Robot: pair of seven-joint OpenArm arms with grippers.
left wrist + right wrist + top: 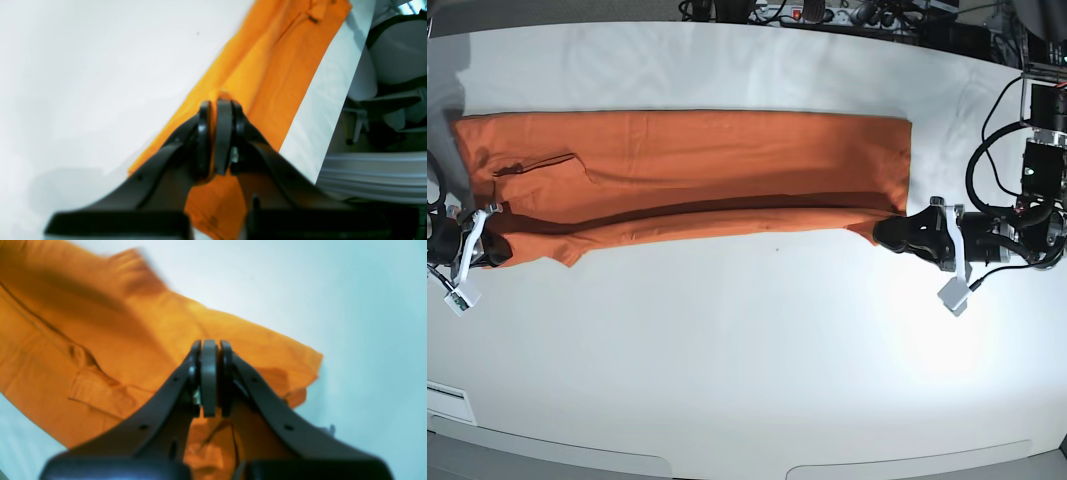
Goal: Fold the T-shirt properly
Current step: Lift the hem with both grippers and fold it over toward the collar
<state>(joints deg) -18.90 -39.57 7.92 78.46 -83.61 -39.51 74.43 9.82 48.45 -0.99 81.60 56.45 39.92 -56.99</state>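
Note:
The orange T-shirt (687,160) lies as a long strip across the white table (747,350), with a sleeve folded in near its left end. Its near edge is raised, with a shadow beneath it. My left gripper (880,232) is shut on the shirt's near right corner; in the left wrist view the gripper (218,105) pinches orange fabric (277,66). My right gripper (499,245) is shut on the near left corner; in the right wrist view the gripper (209,345) sits closed over the shirt (100,340).
Cables and a power strip (827,15) lie along the table's back edge. The left arm's body and wiring (1027,200) stand at the right. A chair (397,60) sits beyond the table edge in the left wrist view. Bare table (747,400) stretches toward the front edge.

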